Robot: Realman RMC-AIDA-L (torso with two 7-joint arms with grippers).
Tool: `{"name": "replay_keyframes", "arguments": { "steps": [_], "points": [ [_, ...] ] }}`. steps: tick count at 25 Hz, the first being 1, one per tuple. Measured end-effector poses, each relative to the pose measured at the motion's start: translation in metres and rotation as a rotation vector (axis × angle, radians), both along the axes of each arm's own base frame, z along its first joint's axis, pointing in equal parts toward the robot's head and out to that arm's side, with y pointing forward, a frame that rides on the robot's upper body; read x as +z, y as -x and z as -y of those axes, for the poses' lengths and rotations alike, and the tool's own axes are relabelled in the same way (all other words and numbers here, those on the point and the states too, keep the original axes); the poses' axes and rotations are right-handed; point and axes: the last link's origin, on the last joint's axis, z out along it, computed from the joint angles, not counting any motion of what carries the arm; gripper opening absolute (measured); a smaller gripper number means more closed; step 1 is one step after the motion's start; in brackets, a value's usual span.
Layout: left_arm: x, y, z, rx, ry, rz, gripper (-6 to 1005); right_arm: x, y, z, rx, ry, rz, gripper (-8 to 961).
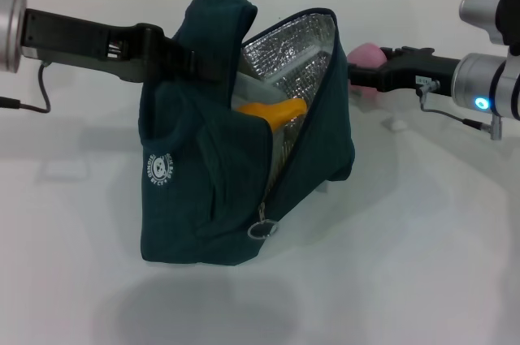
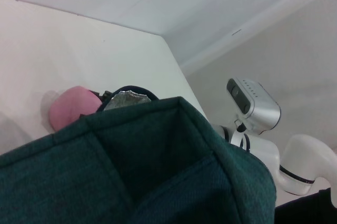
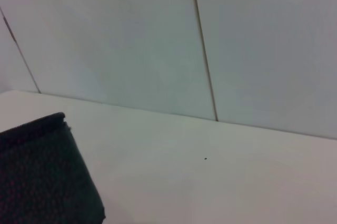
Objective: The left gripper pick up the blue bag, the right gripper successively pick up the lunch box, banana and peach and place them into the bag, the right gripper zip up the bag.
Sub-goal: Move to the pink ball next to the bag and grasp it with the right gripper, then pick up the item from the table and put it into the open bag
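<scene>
Left gripper [image 1: 191, 61] is clamping the blue bag [image 1: 203, 199] by its handle at upper left, holding it open mid-frame. Right gripper [image 1: 357, 75] is reaching in from the right by the peach [image 1: 366, 56]; the bag's rim is blocking its fingers, can't tell. Banana [image 1: 272, 109] and lunch box [image 1: 260, 89] are sitting inside the foil lining.

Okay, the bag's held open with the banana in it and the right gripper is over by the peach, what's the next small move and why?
Probably close the right gripper on the peach and lift it. The blue bag, held up by the left gripper, gapes open with the banana and the lunch box inside, while the peach is outside, to the right of the bag. Can't tell whether the jaws grip it yet.
</scene>
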Motion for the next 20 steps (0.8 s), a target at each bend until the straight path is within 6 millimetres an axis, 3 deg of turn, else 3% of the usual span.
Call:
{"name": "replay_keyframes", "arguments": {
  "steps": [9,14,20],
  "points": [
    [0.0002,-0.0002,-0.0002,-0.001,0.000,0.000,36,0.0002,-0.0009,0.0020,0.026,0.005,0.022,693],
    [0.0009,0.0007,-0.0001,0.000,-0.002,-0.002,36,0.0002,-0.0010,0.0022,0.026,0.006,0.023,488],
    [0.0014,0.0013,0.0000,0.000,-0.003,-0.003,36,0.0028,-0.0026,0.0020,0.025,-0.003,0.020,330]
  ]
}}
